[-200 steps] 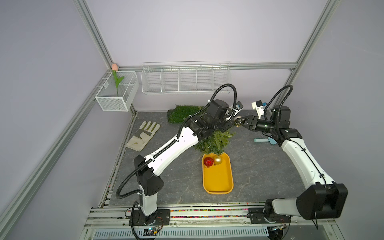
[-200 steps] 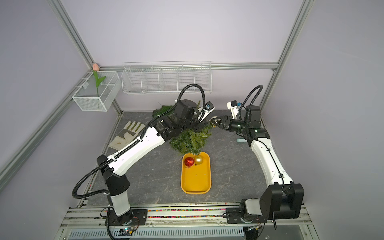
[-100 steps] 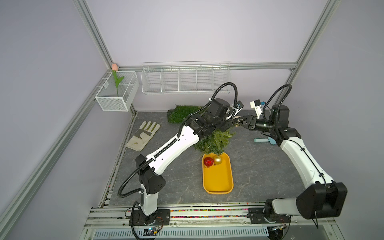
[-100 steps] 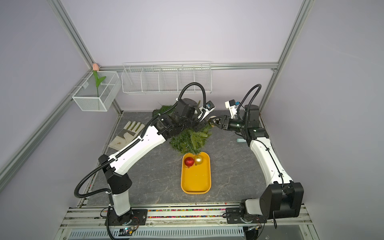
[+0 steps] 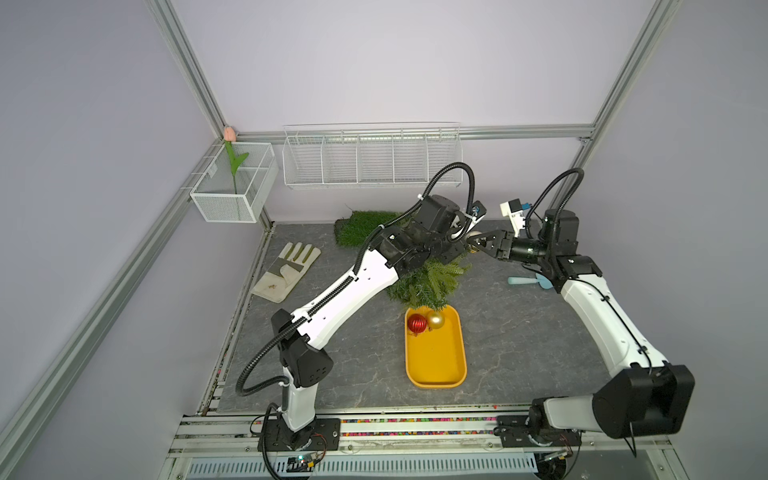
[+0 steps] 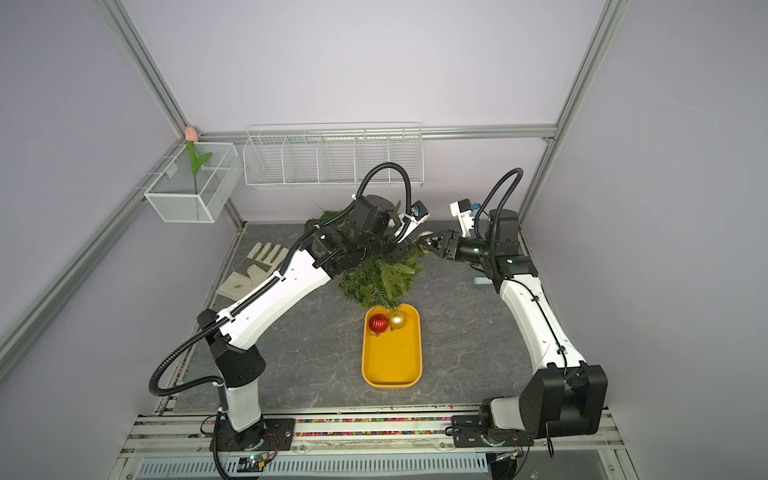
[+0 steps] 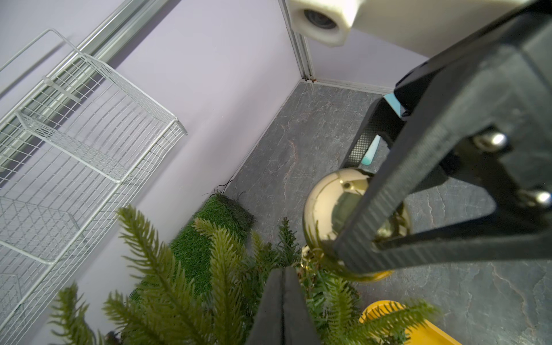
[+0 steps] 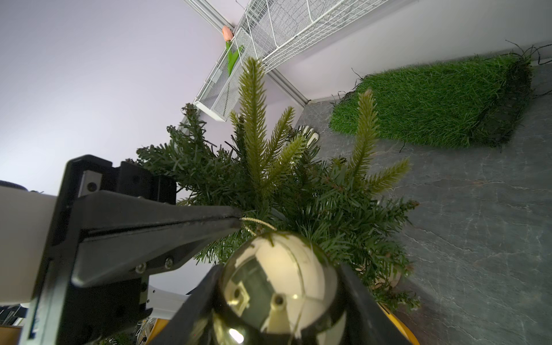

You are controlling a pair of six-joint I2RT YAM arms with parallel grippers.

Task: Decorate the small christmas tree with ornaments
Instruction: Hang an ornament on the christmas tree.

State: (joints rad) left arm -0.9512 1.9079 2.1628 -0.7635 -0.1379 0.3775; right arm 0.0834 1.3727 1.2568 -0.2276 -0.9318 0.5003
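Observation:
The small christmas tree [image 5: 428, 282] [image 6: 382, 278] stands behind the yellow tray [image 5: 436, 365] [image 6: 392, 365]. My right gripper [image 8: 279, 268] [image 5: 476, 243] is shut on the shiny pale gold ornament [image 8: 277, 283] [image 7: 328, 203] [image 6: 424, 237], held beside the tree's top. Meeting it from the other side, my left gripper [image 7: 283, 268] [image 8: 239, 218] [image 6: 415, 246] is shut, pinching that ornament's thin gold loop [image 8: 258, 221] above the branches. The ribbed red ornament [image 5: 417, 323] [image 6: 378, 323] and the matte gold ornament [image 5: 435, 319] [image 6: 397, 320] lie side by side at the tray's far end.
A green turf mat [image 5: 365, 228] lies against the back wall behind the tree. A work glove [image 5: 286, 272] lies at the left, a teal tool [image 5: 528, 280] under the right arm. A wire basket [image 5: 370, 160] and a mesh box with a tulip [image 5: 232, 187] hang on the walls.
The right gripper with the pale gold ornament has edged slightly left toward the tree top. The left gripper stays shut at the loop, and the tray's ornaments have not moved.

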